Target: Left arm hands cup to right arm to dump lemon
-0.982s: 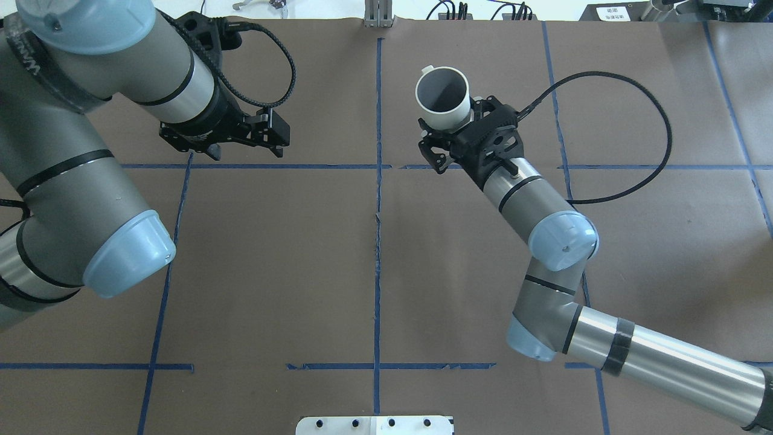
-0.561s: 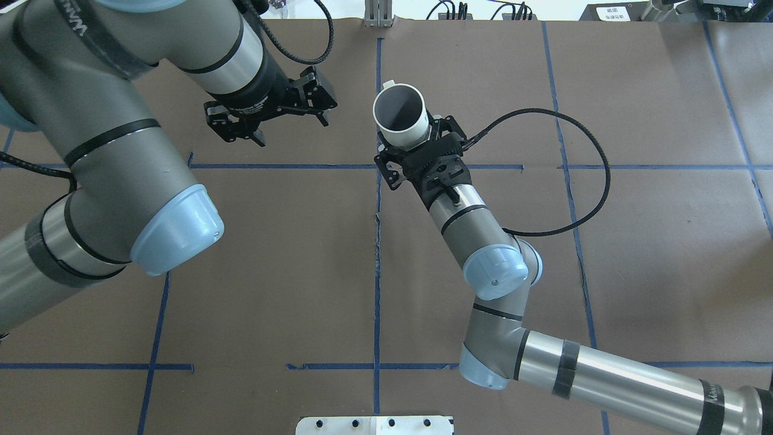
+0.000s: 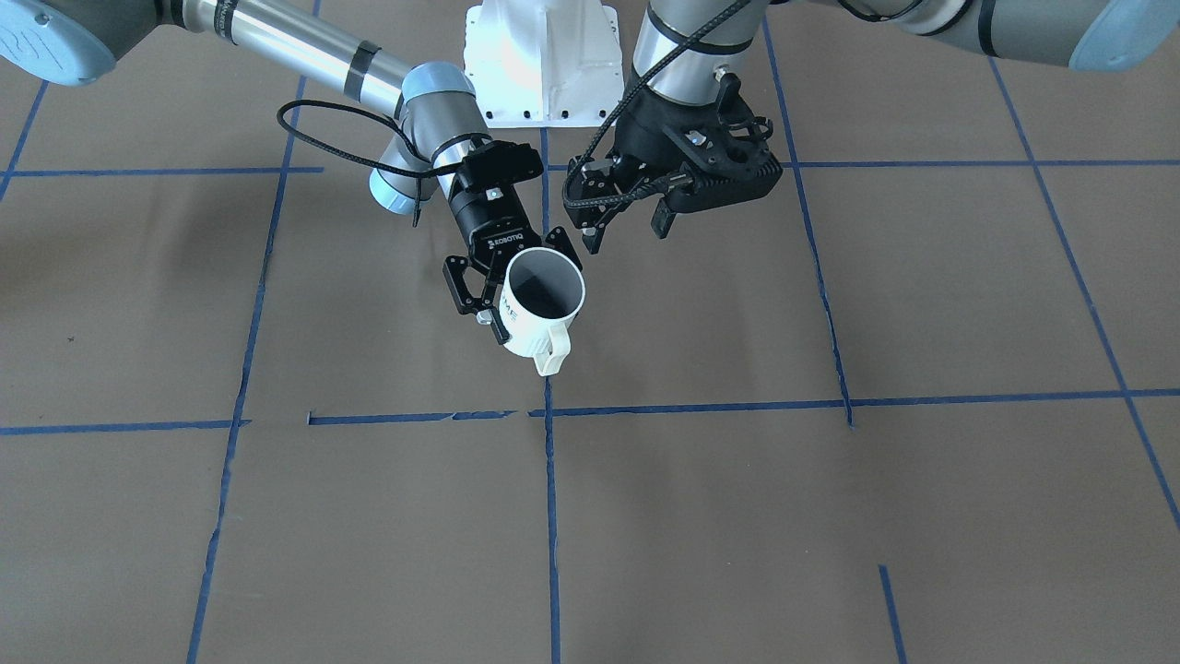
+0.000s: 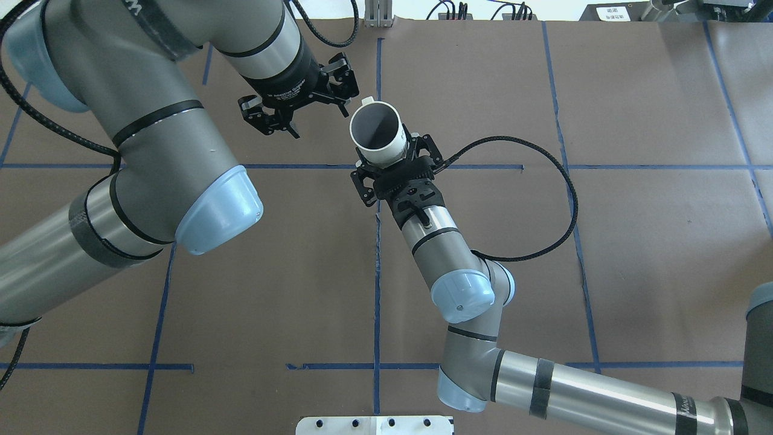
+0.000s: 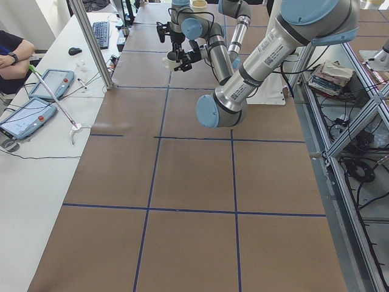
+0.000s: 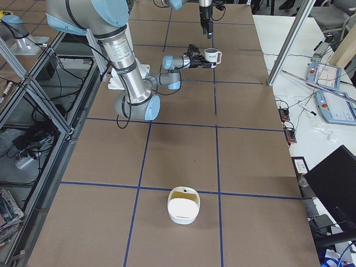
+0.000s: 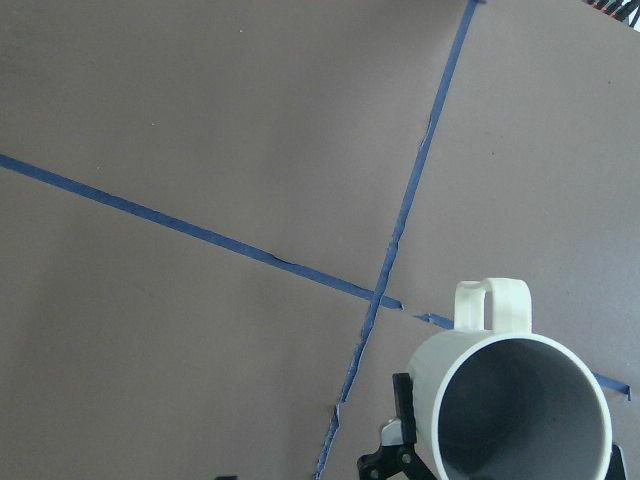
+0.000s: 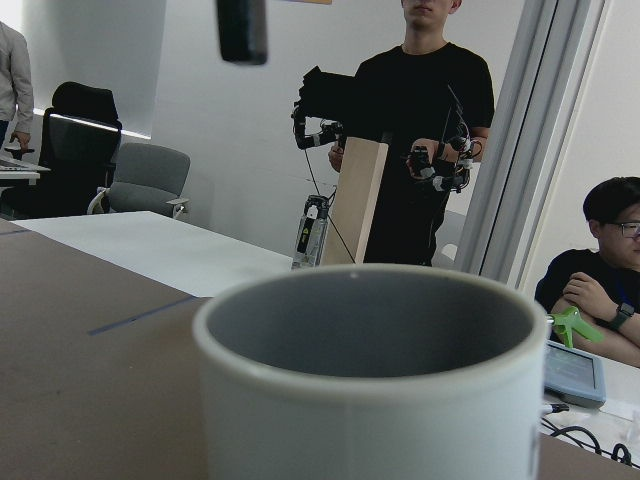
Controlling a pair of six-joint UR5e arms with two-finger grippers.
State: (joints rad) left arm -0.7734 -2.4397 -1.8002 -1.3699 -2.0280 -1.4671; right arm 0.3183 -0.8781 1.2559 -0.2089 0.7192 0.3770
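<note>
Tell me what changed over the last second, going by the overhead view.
The right hand carried the cup leftward in that view and nearer the robot, to the centre tape line. The left hand swung rightward, up close to the cup, not holding it. Unchanged: right hand shut on the cup, left hand open and empty.

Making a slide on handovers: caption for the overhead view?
Right gripper grips the upright cup by its wall; open left gripper hovers empty beside its rim.
</note>
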